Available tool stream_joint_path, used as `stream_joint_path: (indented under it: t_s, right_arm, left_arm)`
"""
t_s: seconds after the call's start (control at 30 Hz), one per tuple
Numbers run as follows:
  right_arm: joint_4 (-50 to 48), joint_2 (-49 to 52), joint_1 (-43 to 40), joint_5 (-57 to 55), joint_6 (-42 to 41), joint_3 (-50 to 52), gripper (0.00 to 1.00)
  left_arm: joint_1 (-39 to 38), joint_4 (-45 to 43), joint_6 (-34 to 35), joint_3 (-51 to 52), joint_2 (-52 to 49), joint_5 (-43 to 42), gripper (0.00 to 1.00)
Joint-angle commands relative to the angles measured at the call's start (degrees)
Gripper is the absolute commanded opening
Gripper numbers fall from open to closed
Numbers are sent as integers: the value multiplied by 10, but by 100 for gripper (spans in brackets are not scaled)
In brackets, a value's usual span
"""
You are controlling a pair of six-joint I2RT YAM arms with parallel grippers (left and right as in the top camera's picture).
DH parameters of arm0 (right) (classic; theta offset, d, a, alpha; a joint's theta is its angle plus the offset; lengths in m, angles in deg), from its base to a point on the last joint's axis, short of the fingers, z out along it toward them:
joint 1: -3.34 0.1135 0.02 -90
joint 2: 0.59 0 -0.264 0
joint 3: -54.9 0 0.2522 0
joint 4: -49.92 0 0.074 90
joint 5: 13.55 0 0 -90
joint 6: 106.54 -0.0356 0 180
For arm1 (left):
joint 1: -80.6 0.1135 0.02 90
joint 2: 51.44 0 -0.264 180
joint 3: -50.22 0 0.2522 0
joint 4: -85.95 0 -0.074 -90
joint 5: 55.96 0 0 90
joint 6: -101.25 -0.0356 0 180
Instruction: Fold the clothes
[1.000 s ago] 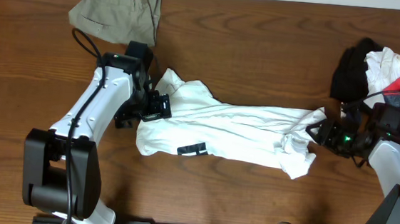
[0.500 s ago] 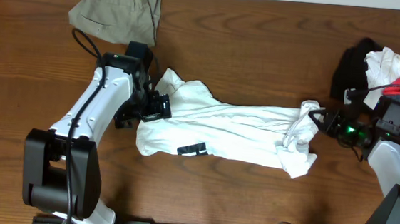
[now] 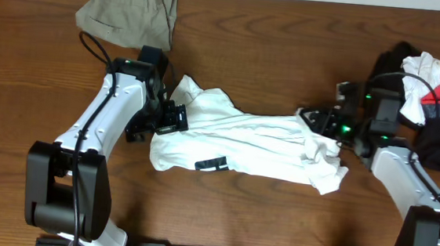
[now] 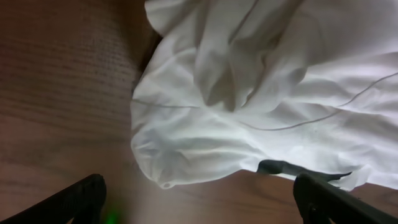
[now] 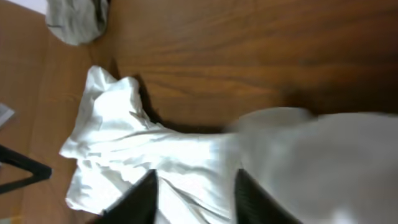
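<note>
Leftward is where the right gripper [image 3: 306, 114] has gone since a second ago: it was beyond the right end of the white top [image 3: 250, 145] and is now over that end. The end itself has been drawn inward and lies bunched just in front of and beneath the fingers. The left gripper [image 3: 171, 119] and the rest of the garment have not shifted.

The white top lies crumpled in a long band across the middle of the table [image 3: 289, 50], stretching from one gripper to the other. Its black rectangular mark [image 3: 212, 164] sits at the near edge, closer to the left fingers than to the right.

In the right wrist view the right gripper [image 5: 196, 193] shows two blurred dark fingers [image 5: 144, 194] standing apart, with the top [image 5: 124, 149] spreading away ahead of them. Whether any cloth touches them cannot be told.

In the left wrist view the left gripper [image 4: 196, 183] is spread wide. Its fingers [image 4: 74, 200] straddle the rumpled end of the top [image 4: 261, 93] and grip nothing.

Well behind the left fingers lies a folded khaki garment [image 3: 130, 10]. Behind the right gripper, well apart from its fingertips, is a heap of black, white and red clothes [image 3: 424, 76].
</note>
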Motion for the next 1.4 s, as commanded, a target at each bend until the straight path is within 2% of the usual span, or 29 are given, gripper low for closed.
stream_joint_path:
  t_s: [0.0,0.07,0.17,0.37,0.47,0.53,0.6,0.73,0.83,1.07,1.37]
  right_arm:
    - [5,2,9,-41,-10,1,45]
    - [19,-1,3,-40,-10,-3,49]
    - [67,-17,-13,-40,-9,-22,49]
    - [249,-96,-45,-56,47,-108,48]
    - [369,-143,-58,-100,70,-166,52]
    - [435,-168,-60,-127,79,-193,57]
    - [495,-192,-60,-158,79,-203,61]
    - [575,-200,-59,-195,79,-183,61]
    - [573,-199,-60,-195,78,-139,61]
    - [459,-198,-60,-171,76,-6,59]
    - [384,-198,-59,-115,60,39,53]
  left_arm:
    - [1,6,-1,2,-4,-4,98]
    - [1,9,-1,2,-4,-4,98]
    - [1,10,-1,2,-4,-3,98]
    - [1,10,-1,2,-4,-3,98]
    - [1,8,-1,2,-4,-3,98]
    - [1,3,-1,2,-4,-3,98]
    - [1,-2,-1,2,-4,-3,98]
    - [1,-7,-1,2,-4,-3,98]
    - [1,-11,-1,2,-4,-3,98]
    - [1,-10,-3,2,-4,-3,98]
    - [1,-9,-10,2,-4,-3,98]
